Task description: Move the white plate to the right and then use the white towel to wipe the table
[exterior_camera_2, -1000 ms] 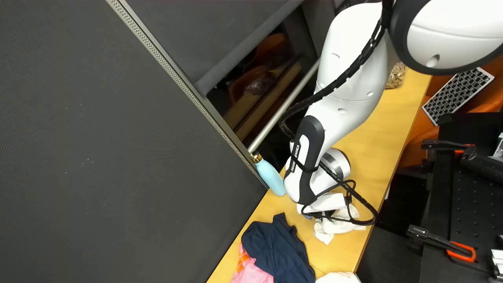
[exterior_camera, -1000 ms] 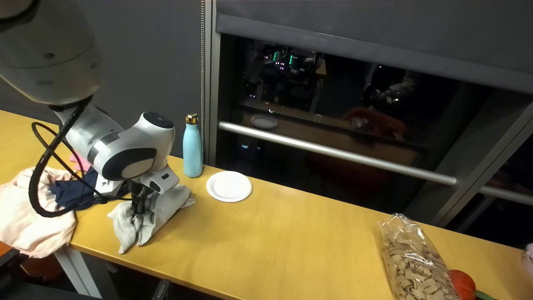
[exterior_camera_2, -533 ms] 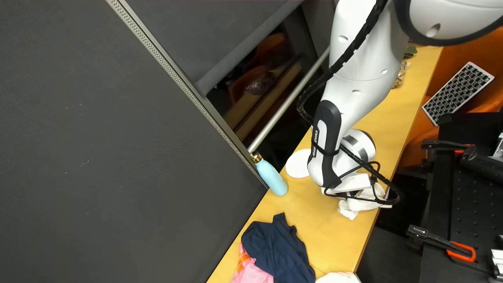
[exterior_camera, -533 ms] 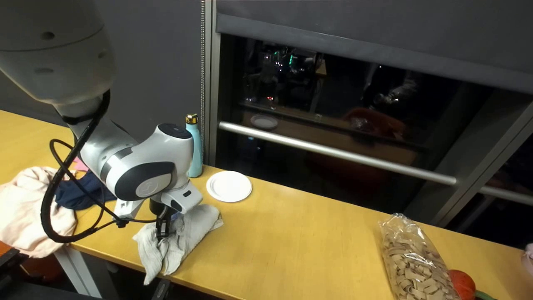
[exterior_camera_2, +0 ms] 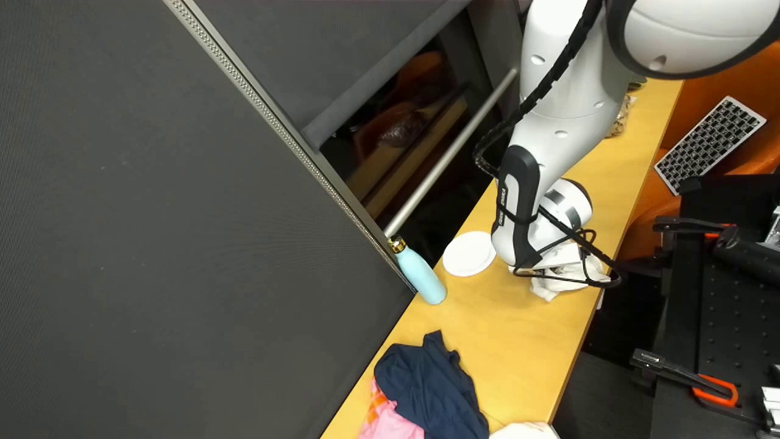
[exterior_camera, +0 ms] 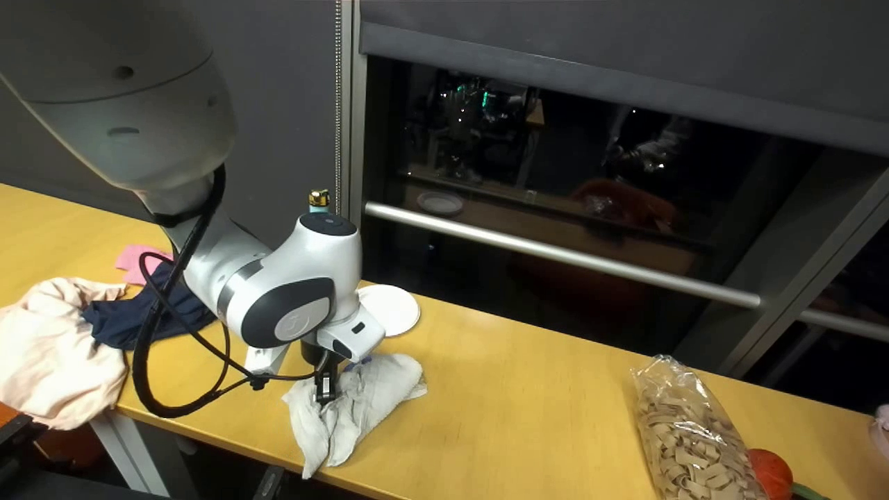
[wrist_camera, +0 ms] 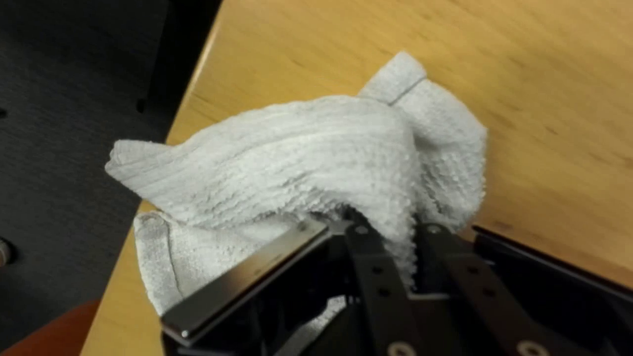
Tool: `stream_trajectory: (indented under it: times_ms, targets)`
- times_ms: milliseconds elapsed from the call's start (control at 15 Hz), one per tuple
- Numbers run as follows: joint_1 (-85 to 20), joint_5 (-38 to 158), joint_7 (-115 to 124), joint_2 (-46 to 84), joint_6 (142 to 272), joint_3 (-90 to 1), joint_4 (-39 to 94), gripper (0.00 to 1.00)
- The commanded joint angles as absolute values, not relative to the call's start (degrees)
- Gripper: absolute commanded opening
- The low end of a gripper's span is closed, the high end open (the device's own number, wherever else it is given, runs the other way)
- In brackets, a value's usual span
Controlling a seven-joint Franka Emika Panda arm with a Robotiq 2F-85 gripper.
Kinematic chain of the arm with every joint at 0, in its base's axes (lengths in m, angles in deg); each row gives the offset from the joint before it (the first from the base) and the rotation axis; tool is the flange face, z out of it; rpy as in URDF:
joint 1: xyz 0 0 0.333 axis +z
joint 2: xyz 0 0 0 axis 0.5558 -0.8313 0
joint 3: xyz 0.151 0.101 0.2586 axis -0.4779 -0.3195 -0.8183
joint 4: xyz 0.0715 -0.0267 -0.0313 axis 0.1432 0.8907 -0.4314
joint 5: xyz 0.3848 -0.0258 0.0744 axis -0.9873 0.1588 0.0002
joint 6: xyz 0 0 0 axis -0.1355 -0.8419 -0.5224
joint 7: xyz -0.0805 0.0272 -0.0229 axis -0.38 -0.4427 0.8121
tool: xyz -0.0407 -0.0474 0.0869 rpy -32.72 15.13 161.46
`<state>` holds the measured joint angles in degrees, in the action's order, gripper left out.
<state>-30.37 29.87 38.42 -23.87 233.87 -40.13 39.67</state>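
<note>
One white towel, clamped in the end effector and bunched low on the surface, with a corner poking out past the edge! Wiping, most likely, as the step in hand. So press gently, enough for full cloth contact but not for hard tips on wood. Lead with the broad fold, sweep in long overlapping strokes, and steer inward from that edge, or risk dragging the loose corner over. Watch out, too, for the white plate, lying flat just beside the light-blue bottle and apart from the towel (no telling from here about any shift to the right). Best to pass wide of something so light-looking.

On to the feel of things: terry-like pile, nubbly along the folds, with faint ribbing and flatter stitched hems. Probably limp, so apt to ruck up and trail behind the grip. Underneath, smooth honey-yellow wood, likely an easy glide. For the plate, a shallow round with a raised rim, perhaps paper. And well apart, a crinkly clear bag of tan, ribbon-like pieces.
</note>
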Motion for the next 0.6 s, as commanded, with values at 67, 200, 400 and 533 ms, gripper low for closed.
stream_trajectory:
  times_ms: [67, 200, 400, 533]
  targets:
    - [-26.1, 32.9, 45.0, -27.2, 233.2, -40.4, 29.3, 0.04]
    - [-23.8, 33.7, 47.5, -27.6, 232.7, -41.6, 25.5, 0.04]
    - [-21.5, 34.6, 50.6, -29.2, 231.4, -44.6, 19.9, 0.04]
    - [-21.3, 34.0, 51.0, -29.4, 230.3, -48.0, 18.0, 0.04]
